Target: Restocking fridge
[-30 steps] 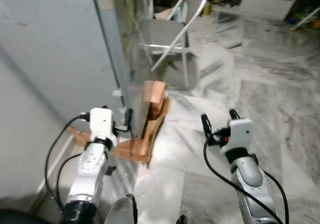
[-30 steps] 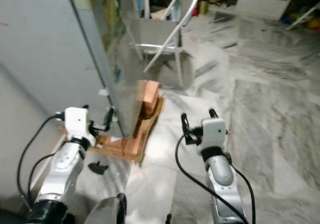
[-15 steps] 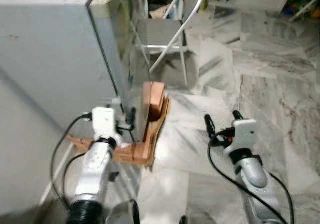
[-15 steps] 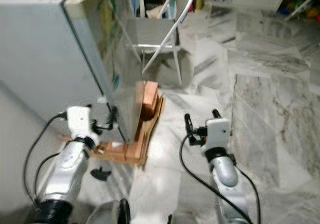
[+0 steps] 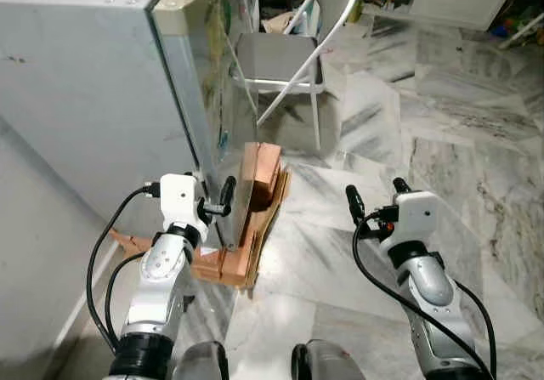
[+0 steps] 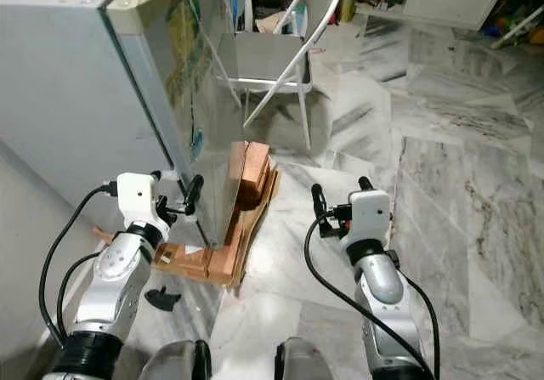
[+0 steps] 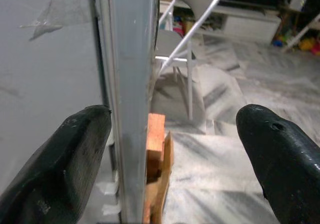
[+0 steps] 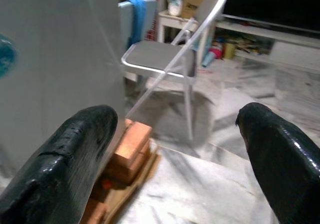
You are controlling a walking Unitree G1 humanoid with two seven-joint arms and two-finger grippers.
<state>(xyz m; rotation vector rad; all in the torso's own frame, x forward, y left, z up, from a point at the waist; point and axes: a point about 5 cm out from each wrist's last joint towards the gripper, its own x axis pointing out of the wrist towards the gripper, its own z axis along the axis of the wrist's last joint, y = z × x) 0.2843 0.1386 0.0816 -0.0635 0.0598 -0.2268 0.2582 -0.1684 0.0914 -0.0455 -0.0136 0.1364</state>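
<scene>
Grey-veined marble floor [image 5: 442, 142] throughout, cluttered at far edge. Fridge [image 5: 93, 82] at robot's left, door shut, its lower corner raised on wooden blocks [image 5: 259, 172] over flattened cardboard [image 5: 242, 261]. Coloured stickers on door face [image 6: 191, 65]; no legible writing or brand. White folding chair [image 5: 293, 53] just beyond fridge, blue cloth [image 8: 137, 13] behind it. Low white cabinet [image 6: 442, 2] with small items at far wall. Small black object [image 6: 160, 296] on floor near left arm.

Left gripper [image 5: 217, 197] at fridge's front corner edge, fingers wide apart, straddling door edge [image 7: 131, 98], one finger [image 7: 60, 169] along side wall; holding nothing, contact not determinable. Right gripper [image 5: 374, 197] above bare floor, well apart from fridge, fingers [image 8: 65, 169] spread wide, empty.
</scene>
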